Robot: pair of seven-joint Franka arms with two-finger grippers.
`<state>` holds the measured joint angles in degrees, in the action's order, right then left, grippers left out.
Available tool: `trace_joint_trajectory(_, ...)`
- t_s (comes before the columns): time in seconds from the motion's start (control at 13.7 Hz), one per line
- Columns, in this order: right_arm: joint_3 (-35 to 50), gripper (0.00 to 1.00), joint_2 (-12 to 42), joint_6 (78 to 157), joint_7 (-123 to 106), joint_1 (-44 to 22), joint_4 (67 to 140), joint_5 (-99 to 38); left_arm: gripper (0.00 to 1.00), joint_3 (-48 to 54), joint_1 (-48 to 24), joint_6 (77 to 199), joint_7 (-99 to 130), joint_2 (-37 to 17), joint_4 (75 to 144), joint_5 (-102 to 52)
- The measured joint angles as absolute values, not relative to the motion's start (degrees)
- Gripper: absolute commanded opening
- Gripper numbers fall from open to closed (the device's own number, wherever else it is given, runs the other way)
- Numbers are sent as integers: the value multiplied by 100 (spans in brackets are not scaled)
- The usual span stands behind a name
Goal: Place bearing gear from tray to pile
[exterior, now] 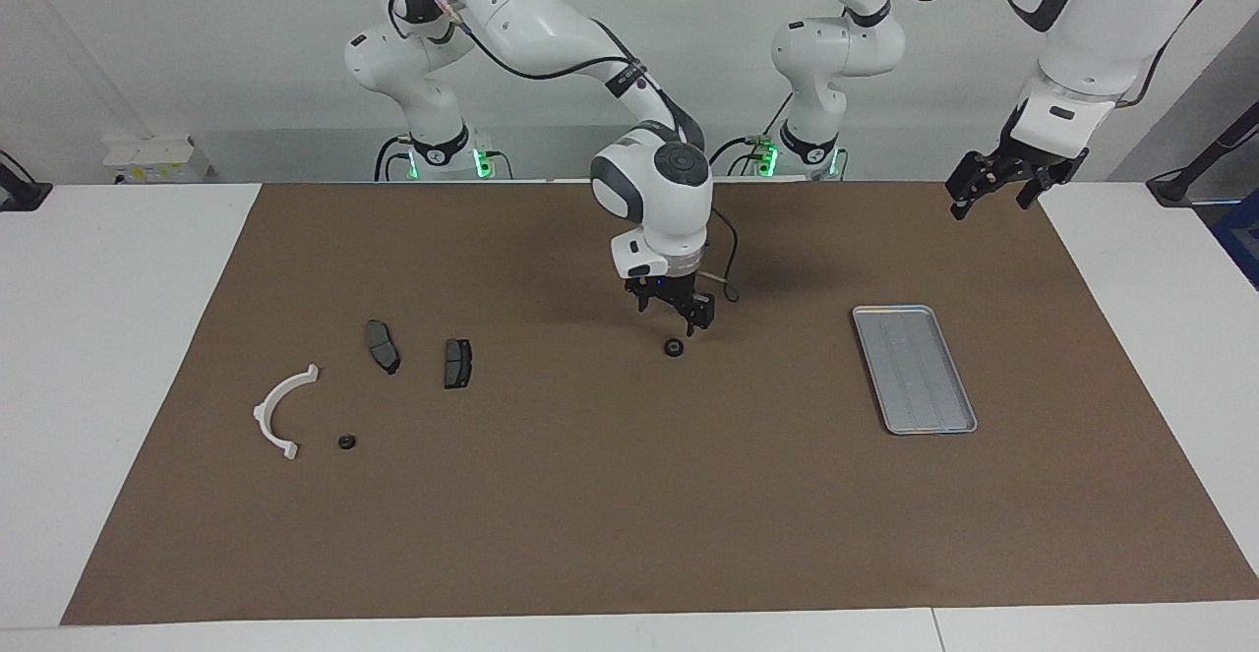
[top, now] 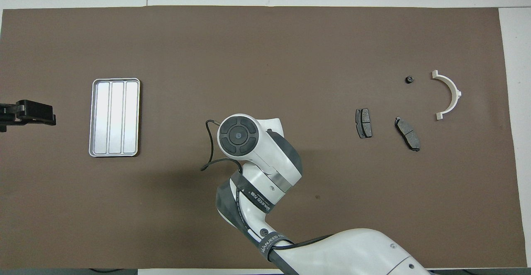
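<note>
Facing view: a high camera across the counter (exterior: 629, 534) looks toward the robots, taking in the whole brown mat (exterior: 551, 495). Overhead view: a camera above the robots' end looks steeply down. Both share the mat, half a turn apart.

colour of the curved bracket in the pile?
White. The semicircular bracket shows best in the overhead view, against the brown mat.

Small black ring-shaped bearing gear (exterior: 674, 347) on the brown mat, hidden beneath the right arm's white wrist in the overhead view, right gripper (exterior: 677, 319) covered there too, finger spacing too small to judge, left gripper (top: 29, 112) cut off by the overhead edge
</note>
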<state>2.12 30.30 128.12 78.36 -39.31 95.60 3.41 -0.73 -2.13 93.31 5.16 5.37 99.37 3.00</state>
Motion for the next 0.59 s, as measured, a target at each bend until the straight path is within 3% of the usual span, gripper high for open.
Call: trace_joint_trajectory(0.59,171,96,3233,13059,7836,-3911,9483,344,100,2,-148,8874,315,498,9521,258)
